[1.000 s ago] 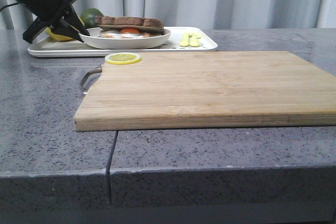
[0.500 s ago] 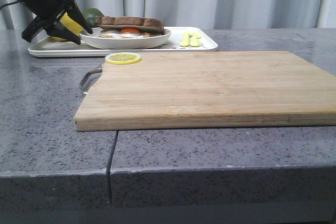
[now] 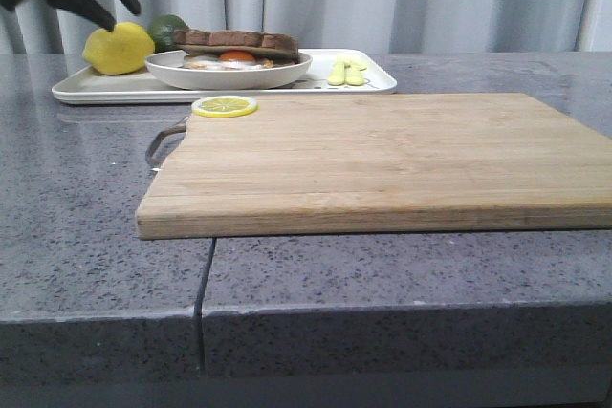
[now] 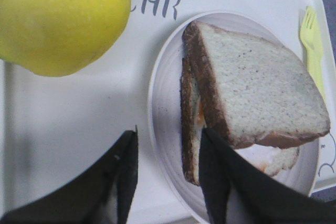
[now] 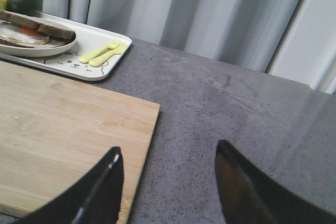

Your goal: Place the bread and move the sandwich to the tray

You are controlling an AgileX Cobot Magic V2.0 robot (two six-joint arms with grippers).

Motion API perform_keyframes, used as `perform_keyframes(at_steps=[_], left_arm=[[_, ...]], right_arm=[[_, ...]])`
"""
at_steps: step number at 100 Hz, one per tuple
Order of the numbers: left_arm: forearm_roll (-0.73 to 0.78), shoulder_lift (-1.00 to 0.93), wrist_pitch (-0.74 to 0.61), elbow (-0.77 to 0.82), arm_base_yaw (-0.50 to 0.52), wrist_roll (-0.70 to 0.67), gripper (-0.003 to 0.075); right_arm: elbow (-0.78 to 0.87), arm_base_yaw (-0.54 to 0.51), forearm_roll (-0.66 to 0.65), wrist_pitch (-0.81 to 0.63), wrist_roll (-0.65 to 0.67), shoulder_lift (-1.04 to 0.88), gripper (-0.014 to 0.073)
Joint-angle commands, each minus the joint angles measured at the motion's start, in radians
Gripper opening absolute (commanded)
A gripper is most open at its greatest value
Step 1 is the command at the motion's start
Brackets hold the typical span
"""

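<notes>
Grey speckled stone (image 3: 86,236) is seen from the front, carrying a wooden cutting board (image 3: 382,160) with a lemon slice on it; behind it the white rectangular tray (image 3: 105,91) already bears the egg sandwich (image 3: 234,48), so the transfer is judged done. Below the left gripper (image 4: 168,177), spread and empty, the top bread slice (image 4: 257,93) is seen askew. The right gripper (image 5: 168,182) is held apart, idle.
</notes>
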Motion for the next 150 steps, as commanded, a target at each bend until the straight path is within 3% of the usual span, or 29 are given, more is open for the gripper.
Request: perform_keyframes(at_steps=[1,48,66,79,105,150], left_arm=[[0.01,-0.124,-0.011,-0.046,-0.003,-0.005,0.0262],[0.029,-0.427,-0.08,-0.042,-0.007,0.116,0.0262],[0.029,-0.551,-0.124,0.066,-0.027,0.166,0.0262],[0.029,-0.67,-0.214,0.25,-0.049,0.193,0.0262],[0.029,-0.969,-0.525,0.74,-0.066,0.243,0.0262],[0.029,-1.54,-0.817,1.42,-0.066,0.247,0.0262]], right_arm=[[-0.025,-0.007,-0.016,-0.071,0.001,0.008,0.0403],[-0.025,-0.007,-0.016,-0.071,0.002,0.008,0.0403],[-0.025,-0.007,-0.016,-0.071,0.002,0.008,0.0403],[-0.025,-0.007,-0.015,-0.071,0.003,0.008,0.0403],[-0.025,-0.007,-0.015,-0.071,0.003,0.008,0.0403],[-0.025,-0.007,-0.015,-0.091,0.003,0.008,0.0403]])
